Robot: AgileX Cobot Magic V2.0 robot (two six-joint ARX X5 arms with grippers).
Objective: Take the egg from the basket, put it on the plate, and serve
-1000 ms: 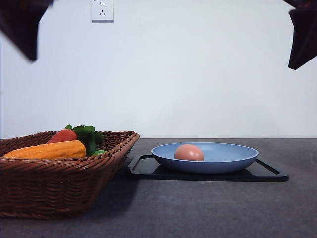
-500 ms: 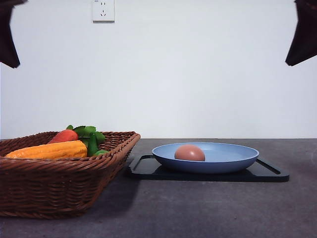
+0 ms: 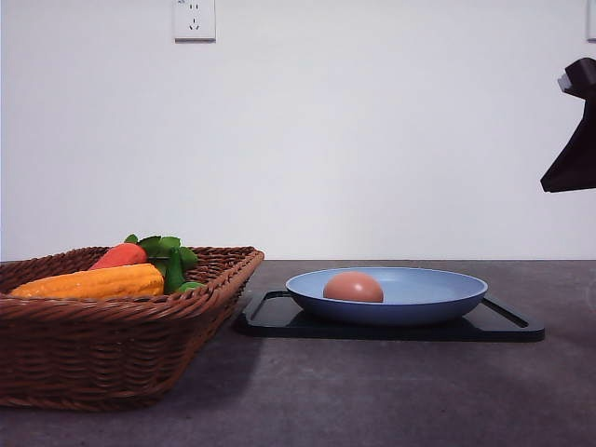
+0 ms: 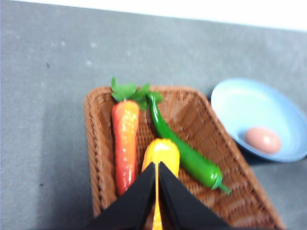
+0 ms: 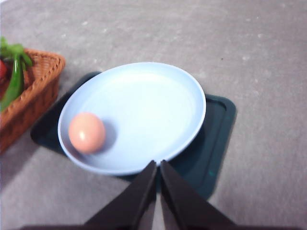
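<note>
Resting inside the plate (image 3: pixel 438 291), the egg (image 3: pixel 353 287) lies on the plate's left side in the front view, close to the rim nearest the basket (image 3: pixel 112 349); the right wrist view shows the same pinkish-tan egg (image 5: pixel 87 132) against the pale blue inner wall of the plate (image 5: pixel 158 100), with the rest of the dish bare. The plate sits on a flat black tray (image 3: pixel 503 326), whose dark rim shows around it on the grey counter (image 3: pixel 372 391). The tray's left handle end lies just beside the basket's right corner.

The brown wicker basket stands at the left of the counter. Inside it, in the left wrist view, lie a carrot (image 4: pixel 124 143) with green leaves, a long green pepper (image 4: pixel 187 155) set diagonally, and a yellow corn cob (image 4: pixel 160 153) between them, partly hidden by the gripper. The front view shows the corn cob (image 3: pixel 93 281) and carrot (image 3: pixel 119 255) rising above the basket rim.

The left gripper (image 4: pixel 157 167) hangs above the basket with its two dark fingers pressed together at the tips, holding nothing. The right gripper (image 5: pixel 158 167) hangs above the near edge of the plate and tray, its fingers likewise closed against each other and empty. In the front view a dark part of the right arm (image 3: pixel 573 140) shows at the right edge, high above the counter. A white wall socket (image 3: pixel 194 19) is on the wall behind
</note>
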